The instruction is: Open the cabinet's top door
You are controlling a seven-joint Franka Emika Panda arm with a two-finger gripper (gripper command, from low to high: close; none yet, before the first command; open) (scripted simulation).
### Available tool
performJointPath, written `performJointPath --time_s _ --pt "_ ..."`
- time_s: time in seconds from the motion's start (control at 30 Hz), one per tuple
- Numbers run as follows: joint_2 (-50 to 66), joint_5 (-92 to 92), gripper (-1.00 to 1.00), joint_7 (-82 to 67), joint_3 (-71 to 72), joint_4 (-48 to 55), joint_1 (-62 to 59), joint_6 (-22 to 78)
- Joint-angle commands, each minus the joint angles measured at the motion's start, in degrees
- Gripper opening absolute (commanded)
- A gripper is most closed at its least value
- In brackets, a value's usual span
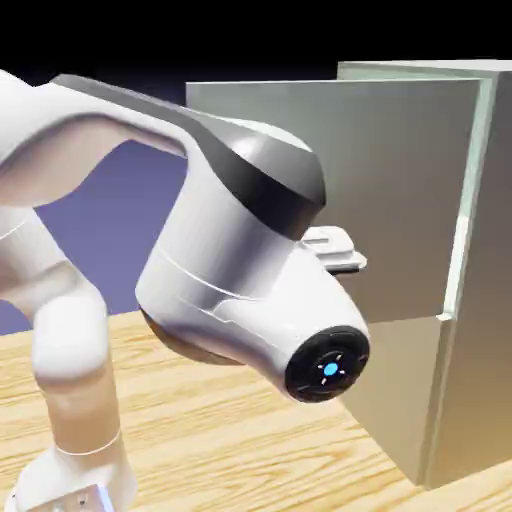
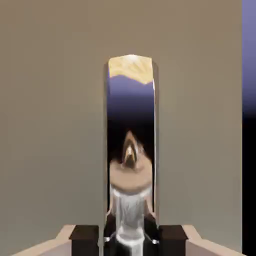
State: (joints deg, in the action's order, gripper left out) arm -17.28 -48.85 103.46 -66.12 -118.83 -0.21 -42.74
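Observation:
The cabinet [image 1: 490, 330] stands at the exterior view's right, a tall grey-beige box. Its top door [image 1: 400, 180], the large upper panel, stands swung out from the cabinet front, with a pale gap along its hinge side. In the hand view the door's grey panel [image 2: 55, 125] fills the picture, and a mirror-bright handle [image 2: 131, 125] runs up the middle. My gripper [image 2: 129, 241] is shut on this handle, with one dark fingertip [image 2: 85, 236] on each side of it. My own wrist hides the fingers in the exterior view.
The shorter lower door panel [image 1: 400, 400] lies flush below the top door. The wooden table [image 1: 230, 430] runs under the arm. My white arm's links [image 1: 240, 260] fill the exterior view's left and middle. Blue-violet backdrop [image 2: 248, 55] shows past the door's edge.

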Motion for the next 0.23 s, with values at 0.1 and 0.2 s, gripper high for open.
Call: performJointPath --time_s 0.1,0.2 --pt "7.4 0.2 -1.0 -5.3 -8.3 5.2 6.3 6.7" --pt "10.0 0.4 -1.0 -7.3 -14.5 7.1 11.7 9.1"
